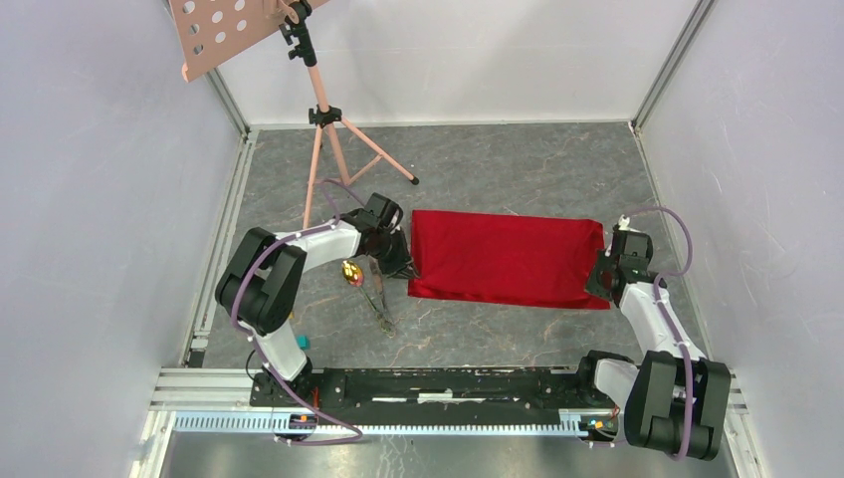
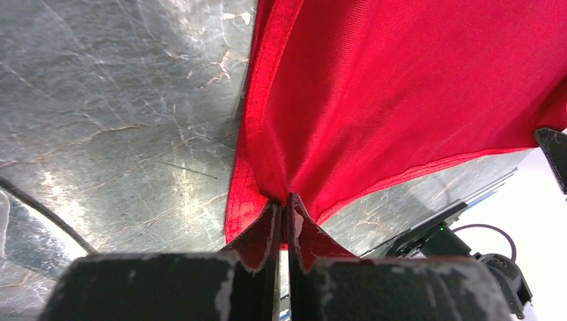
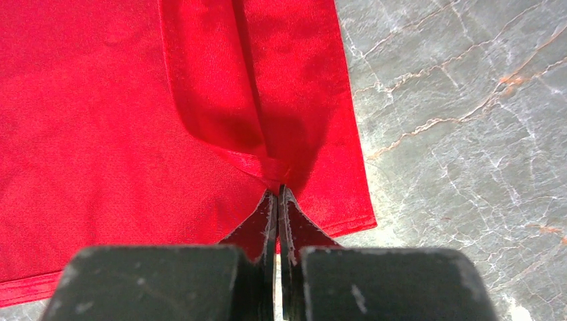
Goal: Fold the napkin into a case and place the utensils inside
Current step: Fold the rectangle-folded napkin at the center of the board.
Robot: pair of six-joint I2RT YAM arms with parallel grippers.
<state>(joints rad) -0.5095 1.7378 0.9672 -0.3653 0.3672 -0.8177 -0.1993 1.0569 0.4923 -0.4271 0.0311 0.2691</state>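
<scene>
1. My left gripper (image 2: 286, 200) has its jaws pressed together on a pinch of the napkin (image 1: 508, 257), right at the hemmed left edge. The cloth tents up from the tips.
2. My right gripper (image 3: 277, 190) is the same deal, with its jaws squeezed on a small pleat by the right edge, near the front corner.
3. The napkin sits mid-table (image 1: 498, 159) as a red rectangle spanning both arms.
4. My guess on handling: it's light, floppy and a bit slick, so a shallow bite could slip. I'd grab hems or corners, where it's thicker.
5. The utensils (image 1: 378, 297), gold spoon (image 1: 350, 271) included, lie just off the napkin's left edge and aren't inside yet.
</scene>
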